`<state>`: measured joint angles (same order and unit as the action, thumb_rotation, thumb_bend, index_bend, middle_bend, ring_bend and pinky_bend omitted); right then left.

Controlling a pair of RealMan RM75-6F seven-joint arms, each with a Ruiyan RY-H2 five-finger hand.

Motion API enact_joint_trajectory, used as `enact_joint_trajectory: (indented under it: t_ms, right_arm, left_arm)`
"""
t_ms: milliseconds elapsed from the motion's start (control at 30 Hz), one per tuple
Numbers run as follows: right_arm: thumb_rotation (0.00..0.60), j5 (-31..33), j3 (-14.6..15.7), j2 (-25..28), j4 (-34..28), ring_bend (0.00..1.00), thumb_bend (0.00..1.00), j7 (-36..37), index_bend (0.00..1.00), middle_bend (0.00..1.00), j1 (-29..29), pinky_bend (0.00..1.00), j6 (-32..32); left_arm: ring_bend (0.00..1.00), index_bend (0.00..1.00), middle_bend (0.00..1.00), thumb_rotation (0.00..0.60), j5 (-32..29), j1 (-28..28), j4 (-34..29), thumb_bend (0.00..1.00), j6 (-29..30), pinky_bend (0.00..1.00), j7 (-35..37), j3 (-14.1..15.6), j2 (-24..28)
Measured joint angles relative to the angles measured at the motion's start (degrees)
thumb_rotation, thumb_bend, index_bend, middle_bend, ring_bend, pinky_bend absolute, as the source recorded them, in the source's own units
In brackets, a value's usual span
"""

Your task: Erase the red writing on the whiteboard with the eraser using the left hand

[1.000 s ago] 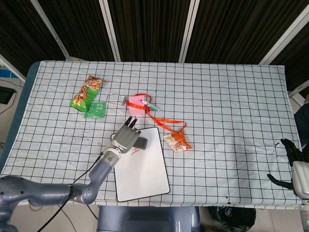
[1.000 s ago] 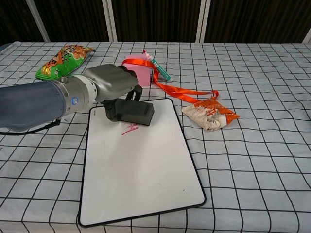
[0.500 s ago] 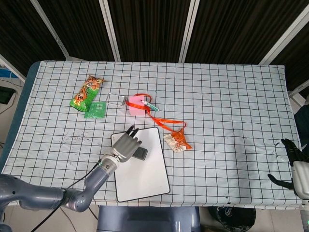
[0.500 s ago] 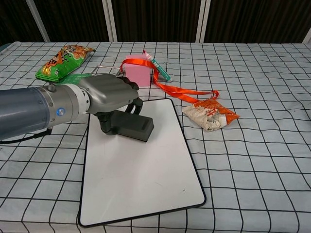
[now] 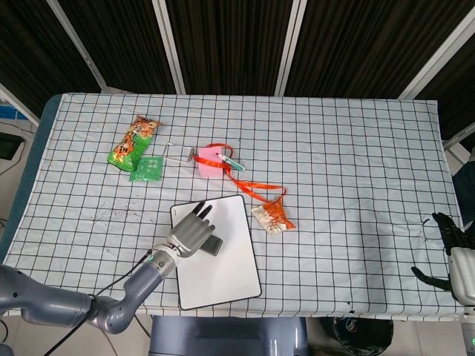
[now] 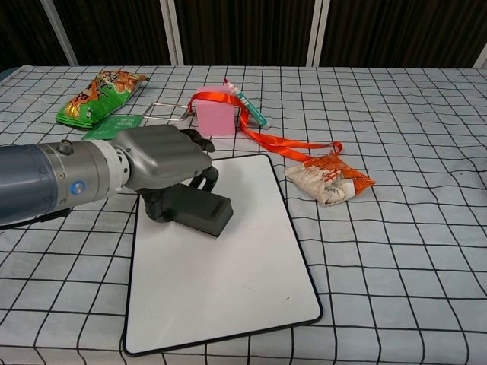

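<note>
The whiteboard (image 5: 226,259) (image 6: 228,266) lies flat near the table's front edge, and no red writing shows on its bare surface in either view. My left hand (image 5: 191,233) (image 6: 160,160) holds the dark grey eraser (image 5: 214,245) (image 6: 199,214) and presses it down on the board's upper left part. Whatever lies under the eraser and hand is hidden. My right hand (image 5: 454,252) sits at the far right edge of the head view, off the table, fingers apart and holding nothing.
A pink box (image 5: 208,162) (image 6: 215,112) with a pen and orange lanyard (image 5: 252,185) (image 6: 285,143) lies behind the board. An orange snack packet (image 5: 272,216) (image 6: 329,179) sits to its right, a green snack bag (image 5: 133,141) (image 6: 99,93) and green card (image 5: 147,167) at back left.
My left hand dragged the eraser down the board towards the front edge, over the spot where the red mark stood. That mark no longer shows.
</note>
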<state>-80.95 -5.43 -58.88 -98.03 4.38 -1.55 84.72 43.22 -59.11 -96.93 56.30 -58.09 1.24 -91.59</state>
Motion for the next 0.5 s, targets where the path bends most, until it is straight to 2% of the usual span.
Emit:
enact_joint_trajectory:
  t_ms: [500]
  right_arm:
    - [0.600, -0.42, 0.06, 0.10, 0.17, 0.19, 0.18, 0.74, 0.07, 0.10, -0.02, 0.21, -0.01]
  left_arm:
    - [0.00, 0.40, 0.43, 0.600, -6.84, -3.40, 8.80, 0.32, -0.50, 0.00, -1.72, -3.14, -3.79]
